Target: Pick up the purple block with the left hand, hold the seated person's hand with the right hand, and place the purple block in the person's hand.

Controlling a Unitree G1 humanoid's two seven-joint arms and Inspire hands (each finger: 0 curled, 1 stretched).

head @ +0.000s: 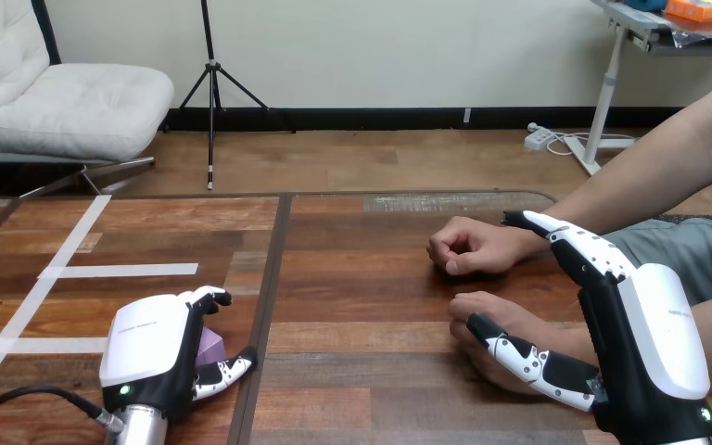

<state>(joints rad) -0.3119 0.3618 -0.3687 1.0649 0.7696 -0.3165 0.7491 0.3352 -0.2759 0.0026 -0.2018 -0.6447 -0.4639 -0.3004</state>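
Curling round the purple block (pixel 209 346) at the table's (pixel 362 278) near left, the left hand (pixel 148 341) is still closing on it with fingers and thumb. It looks small, light, rigid and smooth, best pinched on opposite flat faces. The right hand (pixel 654 334) is spread, thumb touching the person's nearer hand (pixel 482 317).

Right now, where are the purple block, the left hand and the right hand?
purple block (pixel 209 347): head view, visible face.
left hand (pixel 146 336): head view, white back shell.
right hand (pixel 663 329): head view, white back shell.
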